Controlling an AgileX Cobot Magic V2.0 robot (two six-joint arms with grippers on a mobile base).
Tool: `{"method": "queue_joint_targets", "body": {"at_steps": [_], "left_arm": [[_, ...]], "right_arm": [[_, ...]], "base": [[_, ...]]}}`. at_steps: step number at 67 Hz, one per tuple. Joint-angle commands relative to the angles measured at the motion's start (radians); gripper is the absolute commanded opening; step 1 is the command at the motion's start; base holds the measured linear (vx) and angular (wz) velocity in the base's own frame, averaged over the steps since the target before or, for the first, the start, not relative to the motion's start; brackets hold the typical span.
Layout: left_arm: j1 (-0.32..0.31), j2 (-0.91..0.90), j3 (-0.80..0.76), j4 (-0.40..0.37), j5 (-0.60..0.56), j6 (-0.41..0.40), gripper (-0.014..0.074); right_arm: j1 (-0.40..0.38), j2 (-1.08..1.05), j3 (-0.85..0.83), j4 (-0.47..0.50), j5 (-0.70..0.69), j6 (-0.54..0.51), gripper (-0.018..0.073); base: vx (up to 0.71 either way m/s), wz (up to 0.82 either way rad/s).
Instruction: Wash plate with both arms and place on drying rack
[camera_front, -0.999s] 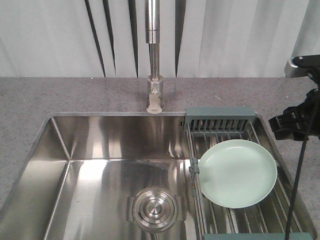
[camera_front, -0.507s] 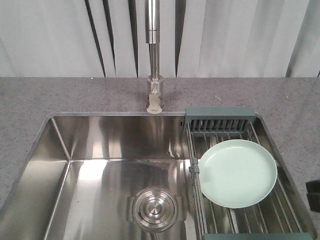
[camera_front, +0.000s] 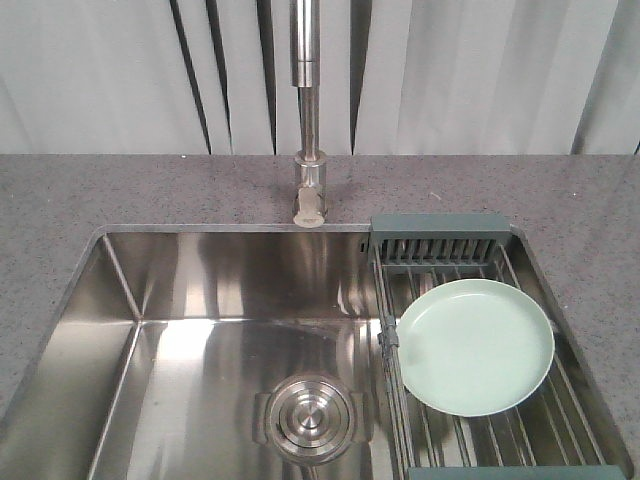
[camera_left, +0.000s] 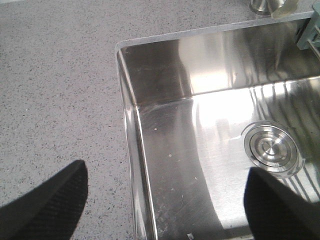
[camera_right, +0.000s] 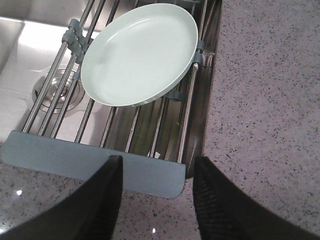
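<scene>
Front view: a speckled grey counter (camera_front: 120, 195) runs across, with pale pleated curtains (camera_front: 100, 75) behind it. Set into it is a steel sink (camera_front: 200, 300), its round drain (camera_front: 309, 418) at the bottom and a faucet (camera_front: 308, 110) rising at the back edge. Across the sink's right end sits the rack (camera_front: 440, 235), wires running front to back between grey-green end bars. The plate (camera_front: 476, 346) lies face up on those wires, empty.

Left wrist view: the left gripper (camera_left: 165, 200) hangs over the sink's left rim, fingers wide apart, holding nothing, well away from the plate.

Right wrist view: the right gripper (camera_right: 157, 200) hovers above the rack's near bar (camera_right: 90, 162), fingers spread, empty; the plate (camera_right: 140, 52) lies just beyond, untouched.
</scene>
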Motion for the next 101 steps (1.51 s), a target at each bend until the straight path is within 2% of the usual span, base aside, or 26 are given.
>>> {"method": "queue_joint_targets", "body": {"at_steps": [1, 92, 101], "left_arm": [[0.001, 0.004, -0.026, -0.002, -0.056, -0.011, 0.0585], [0.001, 0.004, -0.026, -0.002, -0.056, -0.011, 0.0585], [0.001, 0.004, -0.026, -0.002, -0.087, -0.011, 0.0585]], "right_arm": [[-0.001, -0.022, -0.022, 0.001, -0.051, -0.002, 0.0321], [-0.001, -0.045, -0.022, 0.001, -0.054, -0.002, 0.0321], [-0.001, -0.045, -0.022, 0.001, -0.054, -0.002, 0.0321]], "base": [[0.0, 0.0], [0.0, 0.0], [0.0, 0.0]]}}
